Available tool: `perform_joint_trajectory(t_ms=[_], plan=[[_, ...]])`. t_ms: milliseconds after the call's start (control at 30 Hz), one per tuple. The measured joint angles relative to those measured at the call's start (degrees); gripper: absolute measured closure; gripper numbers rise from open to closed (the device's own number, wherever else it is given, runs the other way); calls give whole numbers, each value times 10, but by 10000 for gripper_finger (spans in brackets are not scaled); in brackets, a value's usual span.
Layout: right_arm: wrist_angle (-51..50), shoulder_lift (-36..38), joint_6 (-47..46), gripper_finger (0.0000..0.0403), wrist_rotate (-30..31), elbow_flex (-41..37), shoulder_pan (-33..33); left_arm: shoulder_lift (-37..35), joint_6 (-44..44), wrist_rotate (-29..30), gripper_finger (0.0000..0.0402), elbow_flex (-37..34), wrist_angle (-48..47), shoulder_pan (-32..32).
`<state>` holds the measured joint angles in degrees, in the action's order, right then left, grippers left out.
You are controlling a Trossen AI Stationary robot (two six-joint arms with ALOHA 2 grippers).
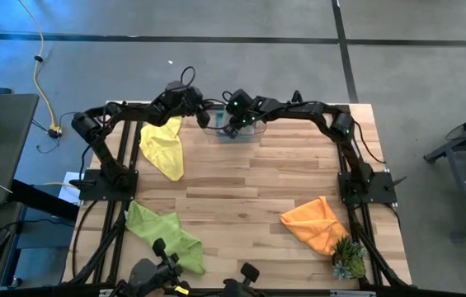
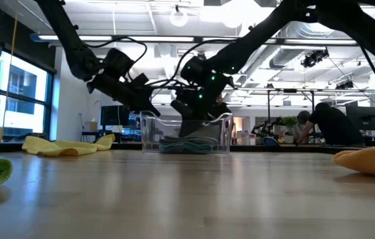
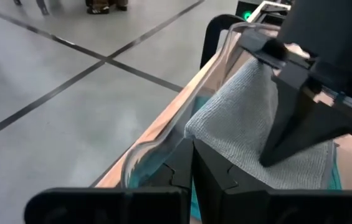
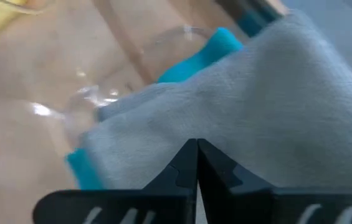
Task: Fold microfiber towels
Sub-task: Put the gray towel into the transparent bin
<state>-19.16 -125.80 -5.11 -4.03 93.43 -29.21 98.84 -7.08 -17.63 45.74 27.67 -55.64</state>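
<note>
Right gripper point(image 1: 234, 129) pinched shut on grey towel point(image 4: 269, 106) inside clear bin point(image 2: 152, 129) at table's far edge, teal towel point(image 4: 216, 50) under it, left gripper point(image 1: 206, 118) closed empty at bin rim, yellow towel point(image 1: 163, 147), lime towel point(image 1: 165, 235), orange towel point(image 1: 315, 224) spread on table point(image 1: 241, 190).

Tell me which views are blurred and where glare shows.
Right wrist view: table and bin rim blurred, grey towel soft. Low view: bright ceiling lights, near table out of focus. Left wrist view: glare along the bin edge. High view: evenly lit.
</note>
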Motion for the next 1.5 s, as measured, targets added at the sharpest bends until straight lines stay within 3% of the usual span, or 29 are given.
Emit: perform_joint_trajectory(t_ms=[233, 467, 600, 733, 867, 1000, 1167, 1333, 1500], plan=[[-43, 8, 35, 402, -39, 26, -1, -11, -16, -2, 402, 1, 2, -3], [-99, 93, 120, 403, -74, 35, -21, -11, -42, -37, 402, 40, -59, 17], [-24, 160, 124, 403, -86, -41, -42, -10, -75, -38, 402, 73, -104, 39], [113, 227, 90, 403, -89, -181, -55, 7, -101, -38, 402, 118, -152, 62], [244, 301, 54, 403, -83, -309, -52, 56, -116, -24, 401, 192, -217, 81], [304, 354, 25, 403, -69, -398, -47, 124, -138, 19, 401, 291, -308, 94], [319, 403, 24, 403, -35, -454, -39, 185, -151, 71, 401, 371, -400, 100], [325, 427, 25, 403, -30, -472, -38, 198, -154, 132, 401, 376, -432, 101], [322, 428, 31, 403, -28, -472, -37, 197, -152, 143, 401, 376, -470, 101]])
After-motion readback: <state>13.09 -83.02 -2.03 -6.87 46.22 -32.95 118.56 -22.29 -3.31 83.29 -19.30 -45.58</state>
